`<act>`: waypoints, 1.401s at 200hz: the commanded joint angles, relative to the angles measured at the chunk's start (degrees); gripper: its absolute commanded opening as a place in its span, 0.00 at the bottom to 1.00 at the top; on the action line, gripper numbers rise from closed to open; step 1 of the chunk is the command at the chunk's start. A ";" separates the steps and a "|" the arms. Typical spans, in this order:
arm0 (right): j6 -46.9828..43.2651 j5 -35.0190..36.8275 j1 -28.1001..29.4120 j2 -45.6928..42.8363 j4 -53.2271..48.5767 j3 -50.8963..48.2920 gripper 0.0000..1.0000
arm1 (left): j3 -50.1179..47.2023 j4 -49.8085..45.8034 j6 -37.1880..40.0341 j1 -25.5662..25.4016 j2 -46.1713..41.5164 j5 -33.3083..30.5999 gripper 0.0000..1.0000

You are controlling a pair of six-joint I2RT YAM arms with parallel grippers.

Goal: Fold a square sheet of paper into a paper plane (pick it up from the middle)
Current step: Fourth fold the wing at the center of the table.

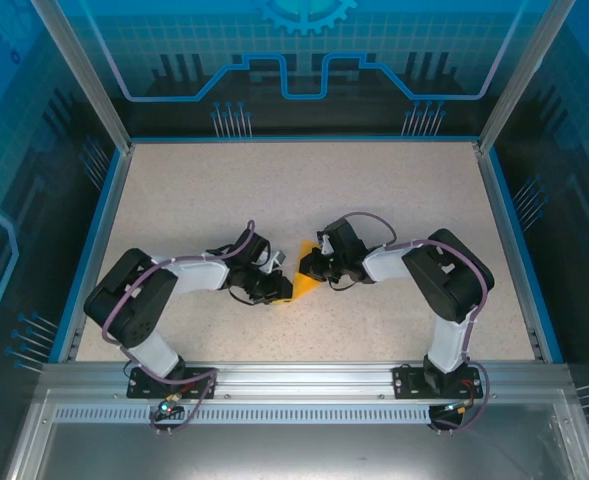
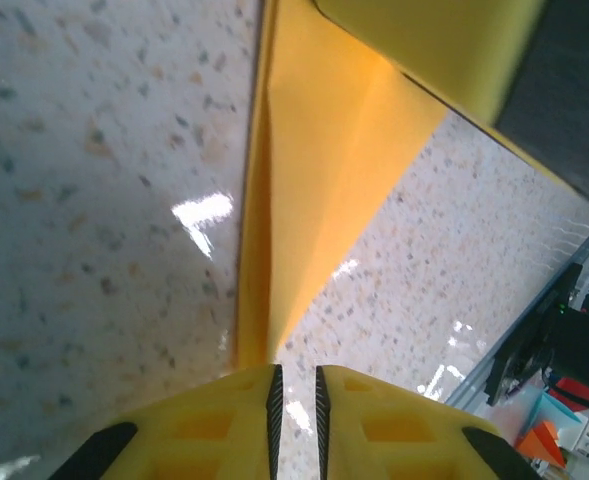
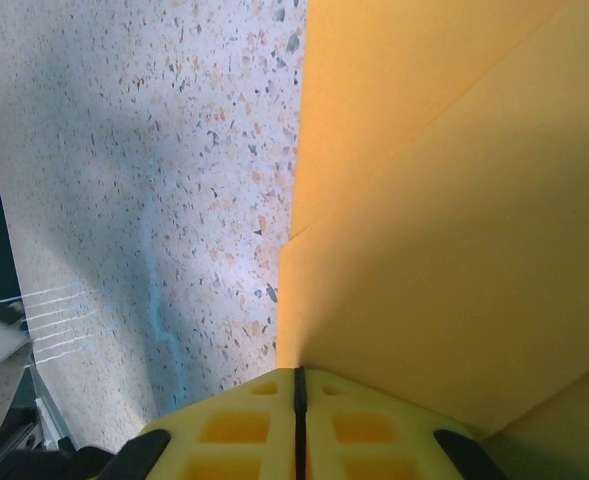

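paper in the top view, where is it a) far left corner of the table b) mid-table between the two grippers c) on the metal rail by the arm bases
b, the paper lies right between the left gripper and the right gripper, one at each side.

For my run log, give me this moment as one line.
stage: mid-fold | orange-yellow paper: partly folded, between both tools | left tool: narrow gap, at paper's creased end | right tool: shut on paper edge
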 commanded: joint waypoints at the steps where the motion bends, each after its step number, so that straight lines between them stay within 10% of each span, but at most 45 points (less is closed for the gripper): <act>1: -1.28 3.72 -0.26 2.05 -6.55 -1.91 0.09 | 1.70 -4.61 1.69 -0.51 -2.54 1.95 0.20; 149: -1.04 2.98 -0.48 2.60 -6.90 -1.33 0.09 | 0.84 5.00 -1.52 -1.82 3.14 4.91 0.18; 280: -1.50 3.04 -0.79 2.51 -6.76 -2.07 0.09 | -1.67 1.13 -1.07 -1.70 6.69 -5.03 0.14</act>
